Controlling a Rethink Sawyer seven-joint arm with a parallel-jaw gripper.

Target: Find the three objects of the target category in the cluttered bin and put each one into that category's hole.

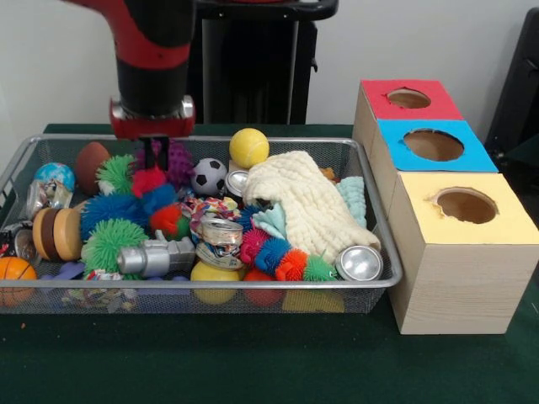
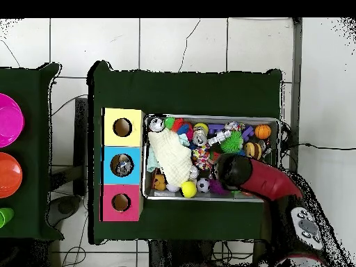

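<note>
- Currently the arm [image 1: 152, 50] reaches down over the far left part of the wire bin [image 1: 383, 252]; its gripper [image 1: 160, 151] is low among the spiky toys, with a purple spiky ball [image 1: 179, 164] just behind it
- Gripper state: cannot tell; dark tips show below the red wrist plate, but the gap and any grasp are hidden by toys
- Bin is crowded: yellow ball [image 1: 248, 147] at the far rim, soccer ball [image 1: 208, 177] beside it, cream cloth [image 1: 312, 202] draped across the right half, silver can [image 1: 360, 263] lying at the near right corner, crushed can [image 1: 221, 240] mid-bin, orange basketball [image 1: 15, 273] at the near left
- Green spiky ball [image 1: 109, 241] and blue spiky ball [image 1: 109, 206] sit left of centre
- Three boxes stand right of the bin, touching in a row: red box [image 1: 408, 101] farthest, blue box [image 1: 434, 145] in the middle, yellow box [image 1: 466, 206] nearest, each with a round hole on top
- Overhead view: something shiny lies inside the blue box's hole [image 2: 122, 165]; the other two holes look dark
</note>
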